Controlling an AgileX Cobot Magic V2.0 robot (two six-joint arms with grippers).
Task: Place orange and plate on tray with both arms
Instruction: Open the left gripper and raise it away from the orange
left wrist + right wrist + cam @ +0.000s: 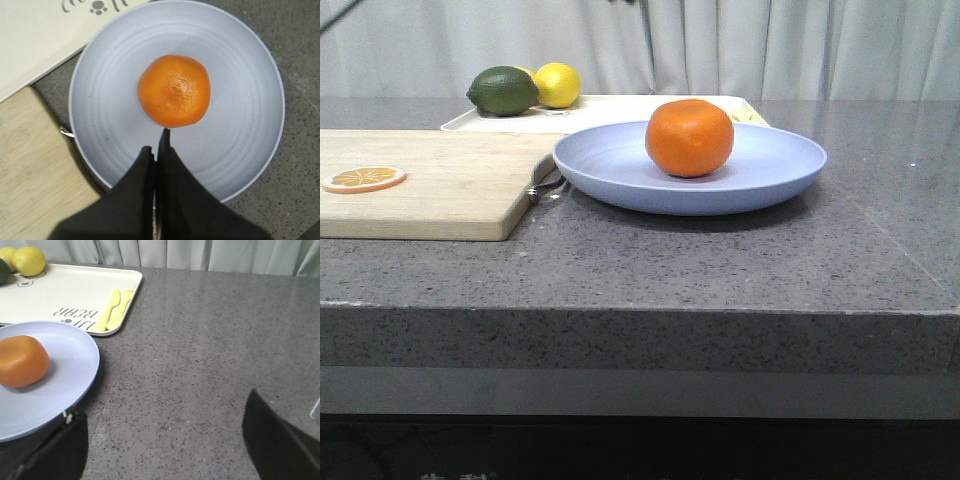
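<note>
Orange (689, 137) sat loose mid-plate (770, 175), plate on the counter (720, 260) just in front of the tray (620, 103), not on it. Left claw (156, 150) clenched, empty, over plate. Right claw (165, 440) spread wide, beside plate. Risk: tilted lift rolls orange off.

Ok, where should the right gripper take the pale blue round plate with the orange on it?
Judging from its shape, grip the pale blue round plate by its raised right rim, coming in low from the right; the orange sits near centre, leaving that rim free.
</note>
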